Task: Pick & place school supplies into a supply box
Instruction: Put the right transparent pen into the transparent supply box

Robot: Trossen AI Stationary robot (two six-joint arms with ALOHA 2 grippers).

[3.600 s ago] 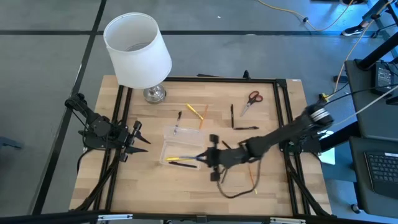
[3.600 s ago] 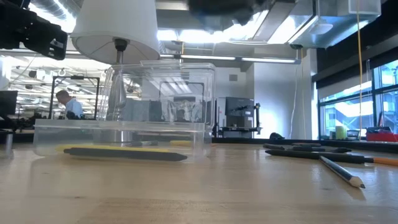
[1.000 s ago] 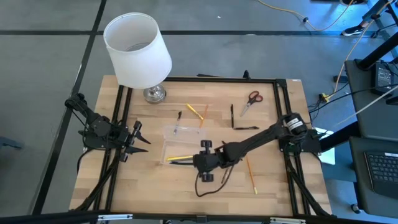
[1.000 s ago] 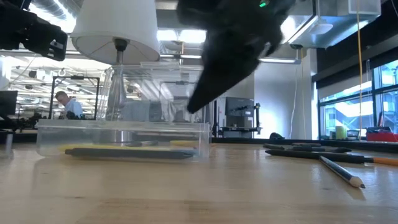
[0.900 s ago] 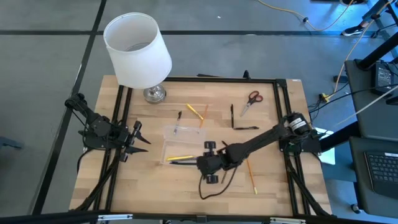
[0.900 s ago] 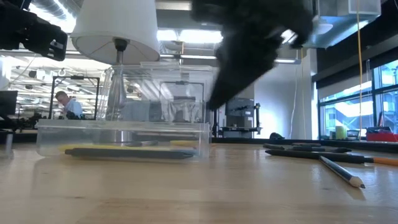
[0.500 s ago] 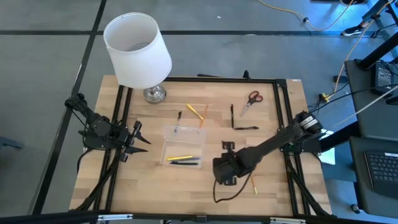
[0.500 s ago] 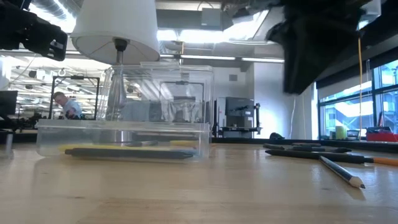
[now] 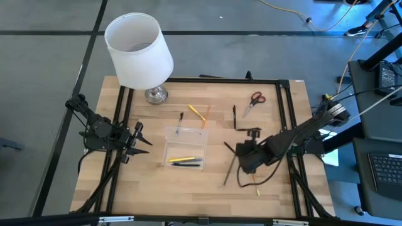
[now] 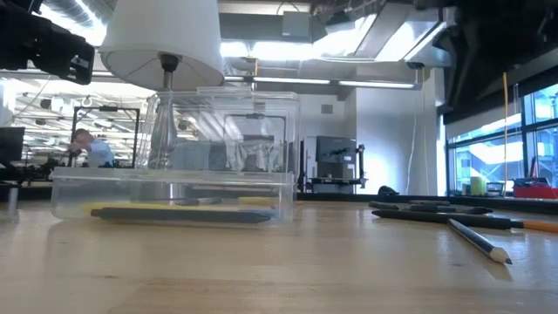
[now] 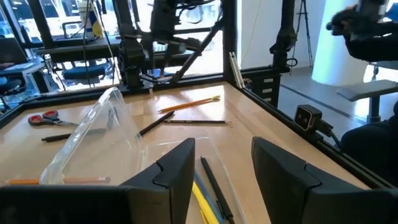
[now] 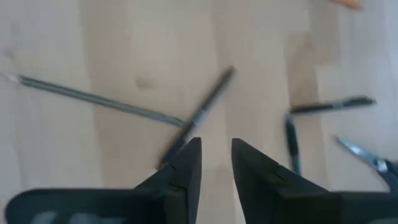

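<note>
Swung back from the supply box, the right gripper hovers over loose pens, jaws narrowly parted, empty.

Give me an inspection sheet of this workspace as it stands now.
Surface: wooden table inside a dark frame.
Job's things: clear supply box holds a yellow pencil and dark pens; its lid stands open. Outside the box: red-handled scissors, yellow and orange pencils, dark pens, a grey pencil.
Clutter: white-shaded lamp at the table's far left corner.
Hands: left hand waits at the left edge, open. Right hand hovers over a dark pen, fingers slightly apart, nothing held.
Cables: black cable loops under the right arm.
Surroundings: workshop with racks and windows; a person far behind.
</note>
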